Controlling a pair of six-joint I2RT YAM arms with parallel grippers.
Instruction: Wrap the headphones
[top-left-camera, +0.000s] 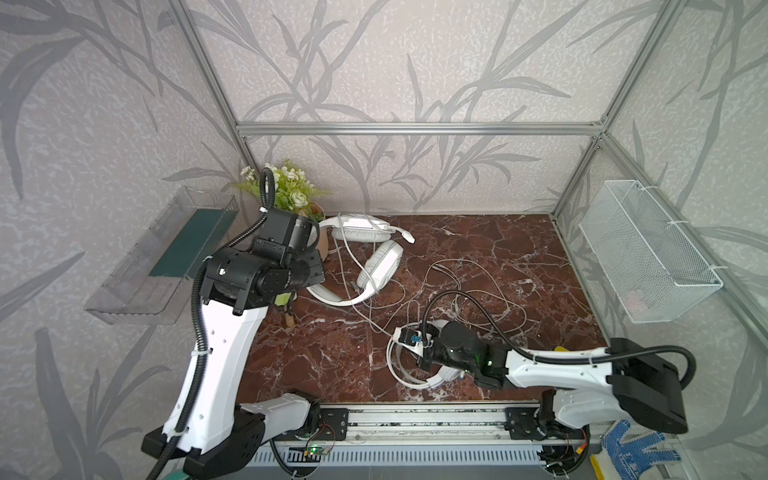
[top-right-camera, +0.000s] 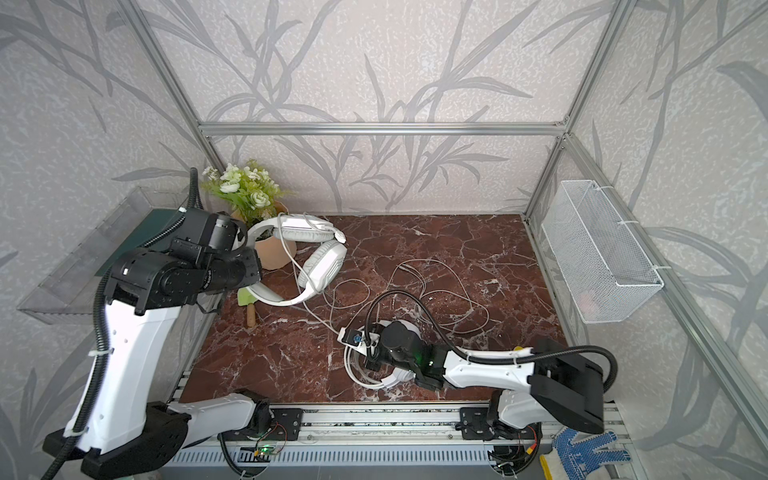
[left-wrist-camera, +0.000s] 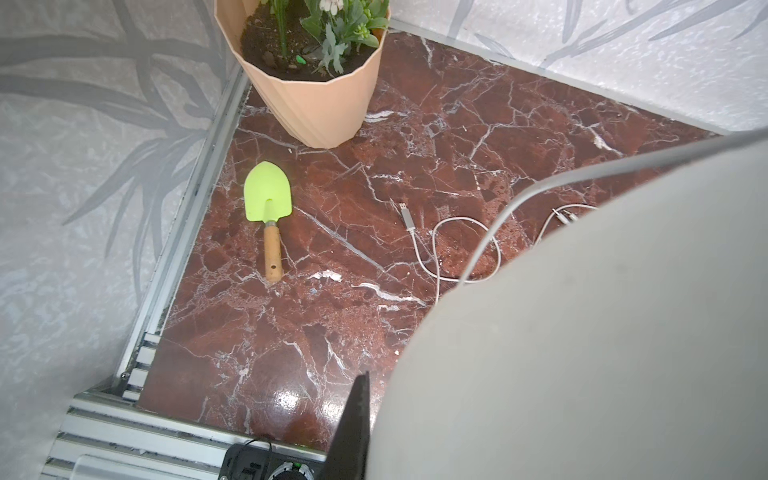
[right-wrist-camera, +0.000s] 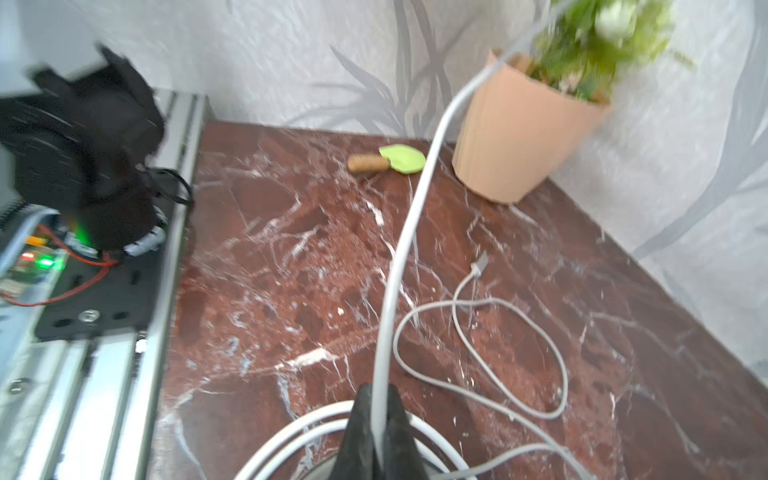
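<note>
A red marble worktop (top-left-camera: 519, 249) seen from above, with two robot arms and two wired headsets.

The grey-white headset (top-left-camera: 384, 262) hangs in the air at the back left, beside a flower pot (left-wrist-camera: 324, 104). The left fingers (left-wrist-camera: 353, 419) are closed on its band. In the left wrist view it fills the corner as a pale blur, and a green trowel (left-wrist-camera: 268, 195) lies on the worktop below.

The glossy white headset (top-right-camera: 399, 377) lies near the front, mostly hidden under the right arm, with its white headband showing.

The right fingers (right-wrist-camera: 357, 436) sit just above that headband, pinched narrow on a pale cable (right-wrist-camera: 399, 257). The cable rises from them towards the raised headset. Which headset it belongs to cannot be told for certain. More cable lies in loose loops (top-left-camera: 478, 282) across the middle of the worktop.

The step in hand looks like the gathering of cable for winding, with most of it not yet wound. The next move probably calls for leading the pinched cable around a headset band. It should stay lightly taut and clear of the loose loops, with the left grip held steady.
</note>
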